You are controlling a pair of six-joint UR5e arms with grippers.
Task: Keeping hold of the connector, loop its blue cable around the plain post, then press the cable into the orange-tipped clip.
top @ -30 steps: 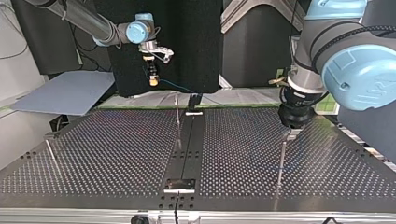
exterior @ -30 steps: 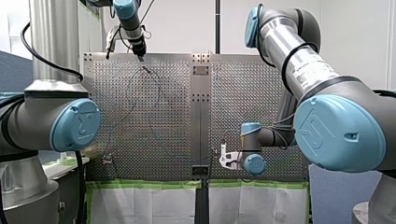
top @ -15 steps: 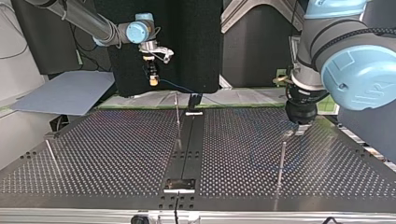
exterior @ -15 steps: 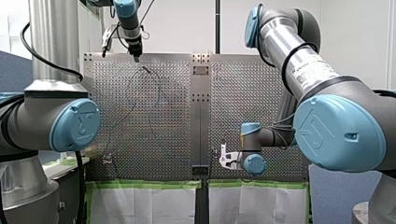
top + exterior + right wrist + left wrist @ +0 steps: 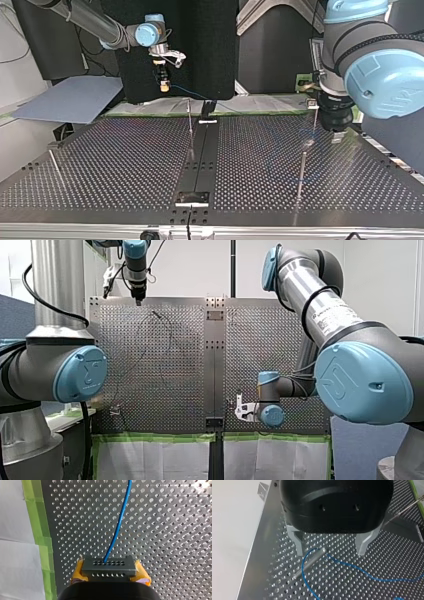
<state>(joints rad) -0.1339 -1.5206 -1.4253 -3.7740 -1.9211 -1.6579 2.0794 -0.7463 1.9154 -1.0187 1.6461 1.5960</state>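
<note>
Right wrist view, my right gripper [image 5: 110,571] clamped on the connector [image 5: 109,564], blue cable [image 5: 119,527] leading ahead; left wrist view, my left gripper [image 5: 330,552] spread wide over the plain post [image 5: 310,561], cable curving round it.

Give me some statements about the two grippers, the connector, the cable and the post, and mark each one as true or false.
1. My right gripper grips the connector. True.
2. The cable leaving the connector is red. False: it is blue.
3. The cable bends around the plain post. True.
4. My left gripper is shut on the cable. False: it is open and holds nothing.
</note>
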